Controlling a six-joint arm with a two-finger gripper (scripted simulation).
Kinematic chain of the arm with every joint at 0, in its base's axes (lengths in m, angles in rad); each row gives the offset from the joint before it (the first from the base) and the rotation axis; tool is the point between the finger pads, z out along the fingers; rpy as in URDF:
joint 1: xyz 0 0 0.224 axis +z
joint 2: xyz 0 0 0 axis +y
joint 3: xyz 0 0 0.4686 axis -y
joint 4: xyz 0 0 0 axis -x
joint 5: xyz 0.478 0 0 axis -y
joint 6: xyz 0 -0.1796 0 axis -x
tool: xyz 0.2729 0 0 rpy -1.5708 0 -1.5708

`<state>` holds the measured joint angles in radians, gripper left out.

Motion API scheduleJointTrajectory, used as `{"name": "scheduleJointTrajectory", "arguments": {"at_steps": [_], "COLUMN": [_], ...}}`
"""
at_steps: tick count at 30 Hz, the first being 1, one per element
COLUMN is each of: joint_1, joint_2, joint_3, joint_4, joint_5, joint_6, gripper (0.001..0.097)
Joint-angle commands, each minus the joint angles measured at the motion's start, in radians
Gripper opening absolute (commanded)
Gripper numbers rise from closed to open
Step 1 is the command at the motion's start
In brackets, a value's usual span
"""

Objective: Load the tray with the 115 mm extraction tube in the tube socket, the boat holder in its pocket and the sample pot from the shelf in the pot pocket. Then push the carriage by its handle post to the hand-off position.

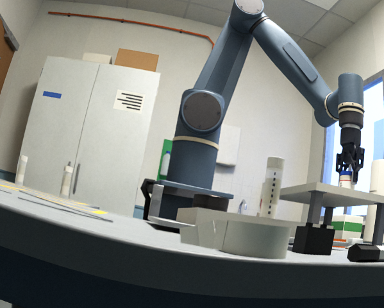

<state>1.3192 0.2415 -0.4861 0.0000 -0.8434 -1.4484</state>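
The sample pot (345,179), white with a blue cap and a red band, stands upright on the grey shelf (333,194) at the right. My gripper (349,171) hangs straight down over the pot with its fingers open around the cap, holding nothing. Left of the shelf a tall white extraction tube (272,187) with black marks stands upright in the light grey tray (233,230). A dark round holder (210,202) sits at the tray's far left side, by my arm's base. The tray's pockets are hidden from this low angle.
The shelf's dark legs stand on black blocks (314,239) close below my gripper. A white cylinder (383,199) rises just right of the shelf, and a green and white box (347,226) sits under it. Yellow-marked rails (52,200) lie far left.
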Motion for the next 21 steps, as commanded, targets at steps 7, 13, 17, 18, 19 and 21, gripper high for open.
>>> {"name": "scheduleJointTrajectory", "arguments": {"at_steps": [7,13,17,18,19,21], "joint_1": [0.000,0.000,0.000,0.000,0.000,0.000], "joint_2": [0.000,0.000,0.000,0.000,0.000,0.000], "joint_3": [0.001,0.001,0.001,0.001,0.001,0.001], "joint_4": [0.000,0.000,0.000,0.000,0.000,0.000], "joint_5": [0.000,0.001,0.001,0.001,0.001,0.001], "joint_6": [0.000,0.000,0.000,0.000,0.000,0.000], "gripper": [0.0750,0.0735,0.0655,0.0635,0.0615,0.0575]}}
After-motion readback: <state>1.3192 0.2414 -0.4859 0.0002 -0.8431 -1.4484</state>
